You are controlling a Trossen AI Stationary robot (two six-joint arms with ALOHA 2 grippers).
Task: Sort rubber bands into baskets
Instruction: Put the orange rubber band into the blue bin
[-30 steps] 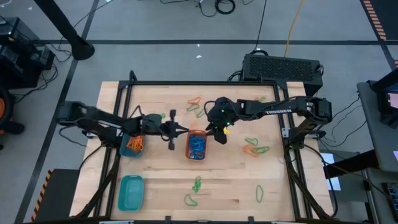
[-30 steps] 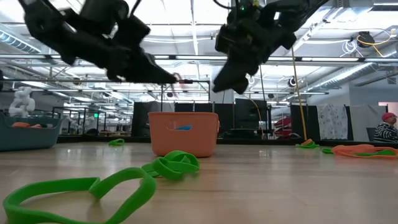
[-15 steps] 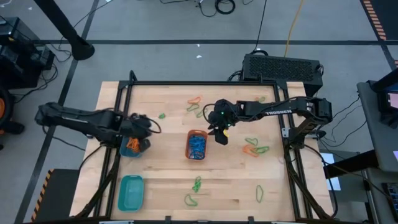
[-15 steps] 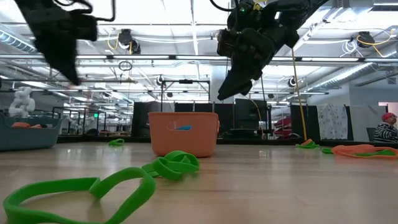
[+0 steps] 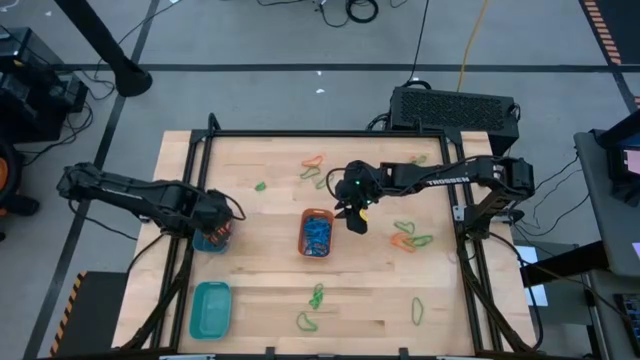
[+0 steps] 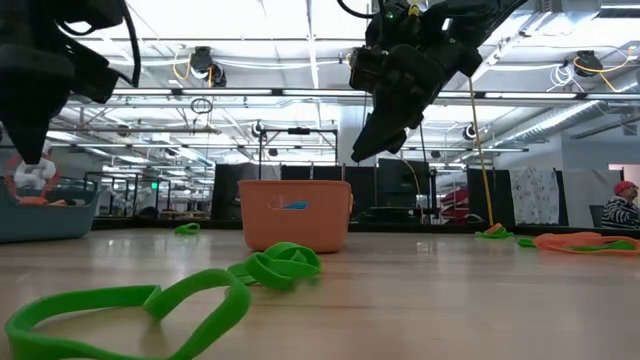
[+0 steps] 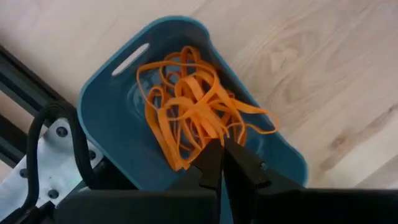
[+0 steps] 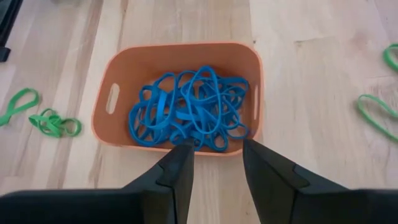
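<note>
The small blue-teal basket (image 7: 124,118) holds a tangle of orange rubber bands (image 7: 186,106). My left gripper (image 7: 219,148) points down right over it, at the table's left (image 5: 214,232), shut on an orange strand. The orange basket (image 8: 180,93) in the middle of the table holds blue rubber bands (image 8: 189,115). My right gripper (image 8: 217,163) hangs above that basket's right side (image 5: 355,218), slanting down and open, with nothing between its fingers. The teal rectangular basket (image 5: 210,309) stands at the near left. My left gripper pinches an orange rubber band's strand (image 7: 210,132) between its two fingertips, coming from above and pointing down. The fingers themselves cover the exact spot. The rest of the band lies slack on the orange pile inside the blue-teal basket.
Loose green bands lie near the front edge (image 5: 317,296), (image 5: 305,321), (image 5: 417,311), at the right (image 5: 412,232) and at the far left (image 5: 260,185). Orange bands lie at the back (image 5: 313,160) and at the right (image 5: 402,242). A black metal frame (image 5: 200,160) borders the table.
My left gripper has swung away from the orange basket toward the table's left edge and now hangs over the blue-teal basket. On the way it rolled and tipped from nearly level to pointing down.
</note>
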